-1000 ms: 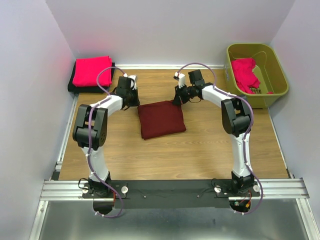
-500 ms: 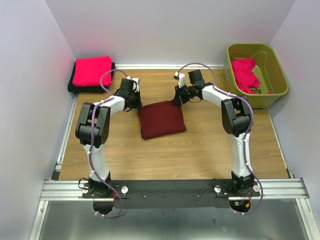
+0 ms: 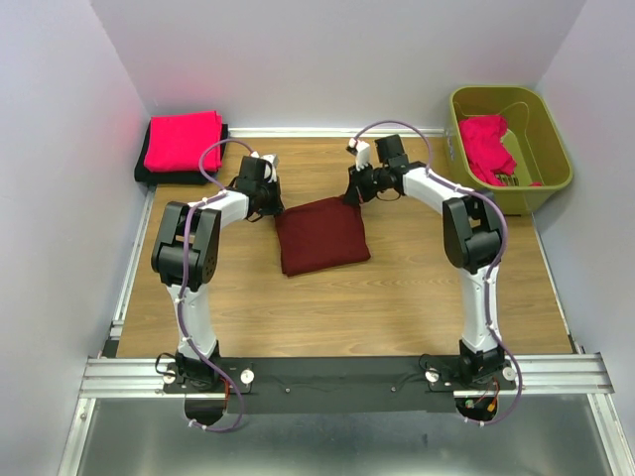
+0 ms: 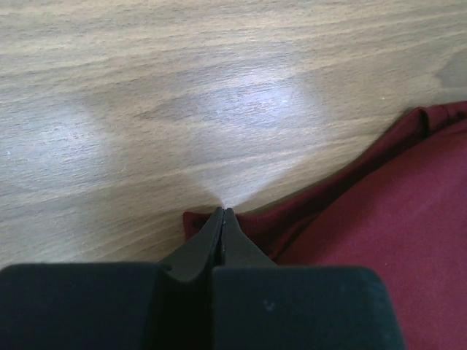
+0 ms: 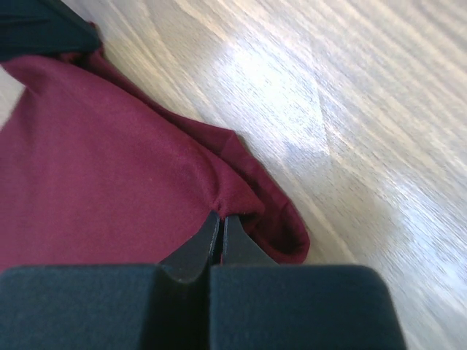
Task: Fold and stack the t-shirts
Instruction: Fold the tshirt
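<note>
Left pincer [image 4: 222, 211] and right pincer [image 5: 221, 216], jaws together on the upper corners of the maroon t-shirt [image 3: 320, 236], centre frame.

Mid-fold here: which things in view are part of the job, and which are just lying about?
Job: maroon t-shirt, pinched at its far corners by the left gripper and right gripper; folded pink-red shirt on the black shirt, far left; crumpled pink-red cloth in the olive-green bin.
Lying about: the olive-green bin itself; wooden table.

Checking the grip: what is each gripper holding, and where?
Both hold the maroon shirt: left gripper its far left corner, right gripper its far right corner.
</note>
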`<move>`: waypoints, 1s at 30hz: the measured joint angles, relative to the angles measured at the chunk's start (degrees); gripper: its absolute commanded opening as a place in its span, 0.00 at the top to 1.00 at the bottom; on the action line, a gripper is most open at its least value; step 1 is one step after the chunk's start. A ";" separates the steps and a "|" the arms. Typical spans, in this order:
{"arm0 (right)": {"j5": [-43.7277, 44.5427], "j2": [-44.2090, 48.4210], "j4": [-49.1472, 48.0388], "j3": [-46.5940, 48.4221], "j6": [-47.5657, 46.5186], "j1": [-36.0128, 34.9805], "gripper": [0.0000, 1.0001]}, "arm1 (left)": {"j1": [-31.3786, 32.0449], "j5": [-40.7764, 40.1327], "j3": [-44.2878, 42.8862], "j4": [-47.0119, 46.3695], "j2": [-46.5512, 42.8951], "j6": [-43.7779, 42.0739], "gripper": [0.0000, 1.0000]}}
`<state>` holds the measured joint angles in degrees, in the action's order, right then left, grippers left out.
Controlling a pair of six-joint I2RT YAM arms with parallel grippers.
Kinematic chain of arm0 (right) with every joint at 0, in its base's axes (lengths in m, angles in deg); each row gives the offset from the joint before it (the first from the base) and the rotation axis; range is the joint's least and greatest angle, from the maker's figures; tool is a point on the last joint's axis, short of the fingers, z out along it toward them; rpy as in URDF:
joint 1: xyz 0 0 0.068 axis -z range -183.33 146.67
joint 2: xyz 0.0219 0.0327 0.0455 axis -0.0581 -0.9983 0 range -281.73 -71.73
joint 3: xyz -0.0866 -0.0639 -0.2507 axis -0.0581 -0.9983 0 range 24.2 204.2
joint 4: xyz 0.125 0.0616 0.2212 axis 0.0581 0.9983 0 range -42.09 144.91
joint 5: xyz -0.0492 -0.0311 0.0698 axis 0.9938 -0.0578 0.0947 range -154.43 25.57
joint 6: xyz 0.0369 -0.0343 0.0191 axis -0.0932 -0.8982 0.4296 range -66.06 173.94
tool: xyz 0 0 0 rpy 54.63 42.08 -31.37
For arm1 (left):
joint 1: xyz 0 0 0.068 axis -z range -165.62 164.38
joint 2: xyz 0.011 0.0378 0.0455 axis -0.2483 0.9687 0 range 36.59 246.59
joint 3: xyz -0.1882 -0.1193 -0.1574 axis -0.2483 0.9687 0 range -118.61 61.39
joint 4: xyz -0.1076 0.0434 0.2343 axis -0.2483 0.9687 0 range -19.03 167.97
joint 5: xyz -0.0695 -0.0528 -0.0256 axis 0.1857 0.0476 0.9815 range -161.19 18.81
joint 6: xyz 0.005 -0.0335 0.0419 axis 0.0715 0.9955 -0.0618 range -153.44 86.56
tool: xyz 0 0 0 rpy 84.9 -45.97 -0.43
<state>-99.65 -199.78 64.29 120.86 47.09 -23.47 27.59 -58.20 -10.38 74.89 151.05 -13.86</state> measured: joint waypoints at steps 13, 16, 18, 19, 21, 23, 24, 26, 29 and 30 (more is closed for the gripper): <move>4.37 5.75 -0.13 -4.31 2.10 -0.02 0.99 | 0.04 0.11 0.00 -0.02 0.02 0.42 1.00; 5.97 5.75 -0.07 -4.96 2.91 -0.02 0.99 | 0.04 0.13 0.00 -0.02 0.02 0.42 1.00; 6.99 5.75 -0.11 -5.25 3.43 -0.02 1.00 | 0.04 0.13 0.00 -0.02 0.02 0.44 1.00; 7.58 5.75 -0.11 -5.38 3.67 -0.02 0.99 | 0.04 0.13 0.00 -0.02 0.02 0.44 1.00; 8.61 5.75 -0.09 -5.57 4.09 0.00 1.00 | 0.04 0.13 0.00 -0.02 0.02 0.44 1.00; 9.40 5.77 -0.09 -5.73 4.44 0.00 0.99 | 0.04 0.13 0.00 -0.02 0.02 0.44 1.00; 9.84 5.81 -0.11 -5.79 4.57 0.00 0.99 | 0.04 0.13 0.00 -0.02 0.02 0.44 1.00; 10.51 5.92 -0.09 -5.86 4.90 0.00 0.99 | 0.04 0.13 0.00 -0.02 0.02 0.44 1.00; 11.17 6.10 -0.11 -5.88 4.98 0.02 0.99 | 0.04 0.13 0.00 -0.02 0.02 0.44 1.00; 11.32 6.12 -0.11 -5.88 5.01 0.00 0.99 | 0.04 0.13 0.00 -0.02 0.02 0.44 1.00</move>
<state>-88.33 -193.66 64.18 114.98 52.09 -23.47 27.63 -58.07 -10.38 74.87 151.07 -13.43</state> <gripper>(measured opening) 0.012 0.004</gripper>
